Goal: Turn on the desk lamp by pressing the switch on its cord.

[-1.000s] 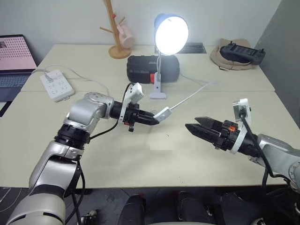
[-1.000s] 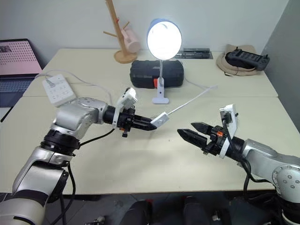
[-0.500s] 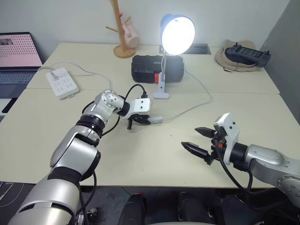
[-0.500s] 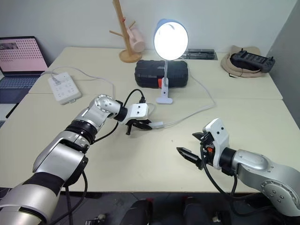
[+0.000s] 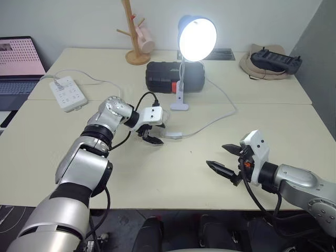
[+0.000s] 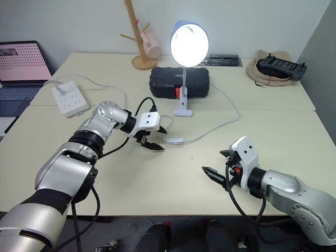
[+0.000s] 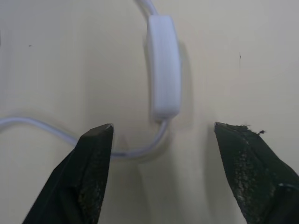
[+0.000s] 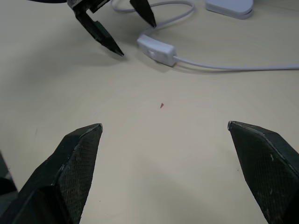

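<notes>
The desk lamp (image 5: 197,37), with its blue shade on a thin white stem, stands lit at the back of the table. Its cord (image 5: 218,118) curves forward from the base to the switch (image 5: 175,135), a small white oblong lying flat on the tabletop. My left gripper (image 5: 156,133) hovers open just left of the switch, its tips apart from it. In the left wrist view the switch (image 7: 163,65) lies just beyond the open fingers (image 7: 96,149). My right gripper (image 5: 216,156) stands open and holds nothing, nearer the front edge and right of the switch (image 8: 156,48).
A black case (image 5: 168,76) sits behind the lamp base. A white power strip (image 5: 68,93) lies at the left, with a laptop (image 5: 18,63) beyond it. A wooden mug tree (image 5: 134,31) stands at the back, and a hat with a black controller (image 5: 269,59) lies far right.
My left gripper brought the switch down from above the table, opened and let it go onto the tabletop. The right gripper sank a little. The lamp stayed lit throughout.
</notes>
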`<state>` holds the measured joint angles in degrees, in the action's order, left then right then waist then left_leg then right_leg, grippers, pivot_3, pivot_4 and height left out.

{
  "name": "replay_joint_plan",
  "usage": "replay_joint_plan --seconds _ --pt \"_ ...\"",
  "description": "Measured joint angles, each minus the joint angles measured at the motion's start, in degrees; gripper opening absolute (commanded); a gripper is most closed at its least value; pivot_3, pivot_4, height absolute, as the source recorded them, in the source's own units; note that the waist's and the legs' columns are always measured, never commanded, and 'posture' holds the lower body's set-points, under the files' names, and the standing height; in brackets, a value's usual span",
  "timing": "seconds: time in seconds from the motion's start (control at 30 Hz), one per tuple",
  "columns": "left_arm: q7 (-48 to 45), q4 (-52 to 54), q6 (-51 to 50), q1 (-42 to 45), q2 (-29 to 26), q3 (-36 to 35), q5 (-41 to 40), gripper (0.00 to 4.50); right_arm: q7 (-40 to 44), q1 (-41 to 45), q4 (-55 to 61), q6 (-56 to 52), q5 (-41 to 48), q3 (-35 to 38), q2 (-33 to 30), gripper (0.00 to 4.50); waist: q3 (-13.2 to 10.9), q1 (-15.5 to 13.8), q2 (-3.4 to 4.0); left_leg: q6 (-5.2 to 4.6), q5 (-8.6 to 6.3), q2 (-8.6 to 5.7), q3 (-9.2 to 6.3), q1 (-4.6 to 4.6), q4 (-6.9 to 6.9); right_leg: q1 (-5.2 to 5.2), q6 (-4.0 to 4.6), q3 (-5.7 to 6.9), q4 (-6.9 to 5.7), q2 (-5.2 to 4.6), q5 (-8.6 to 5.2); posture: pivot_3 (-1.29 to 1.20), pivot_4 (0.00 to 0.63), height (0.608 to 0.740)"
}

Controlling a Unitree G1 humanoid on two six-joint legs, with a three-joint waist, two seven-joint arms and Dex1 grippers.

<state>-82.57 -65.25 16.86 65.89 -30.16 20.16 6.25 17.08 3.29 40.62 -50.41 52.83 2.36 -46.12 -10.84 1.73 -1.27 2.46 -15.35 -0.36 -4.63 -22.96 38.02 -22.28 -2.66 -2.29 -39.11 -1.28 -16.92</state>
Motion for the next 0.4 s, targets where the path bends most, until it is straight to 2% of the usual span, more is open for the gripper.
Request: replay_joint_plan --seconds 0.17,0.4 --pt "-3.9 15.2 -12.6 -2.4 -9.1 -9.3 -7.6 4.41 8.7 1.8 -5.0 0.0 -0.8 4.8 -6.6 4.50 0.0 0.3 0.01 0.00 0.00 0.07 -0.07 0.06 -0.06 0.00 0.01 -0.06 0.00 -0.01 -0.01 0.00 0.150 0.740" --pt "1.2 34.7 -26.2 -18.0 -15.1 -14.7 -11.0 4.41 15.9 2.5 -11.8 2.7 -5.2 6.9 -8.7 4.50 0.0 0.1 0.03 0.00 0.00 0.17 -0.14 0.07 0.01 0.04 0.01 -0.01 -0.05 -0.03 0.00 0.00 0.150 0.740"
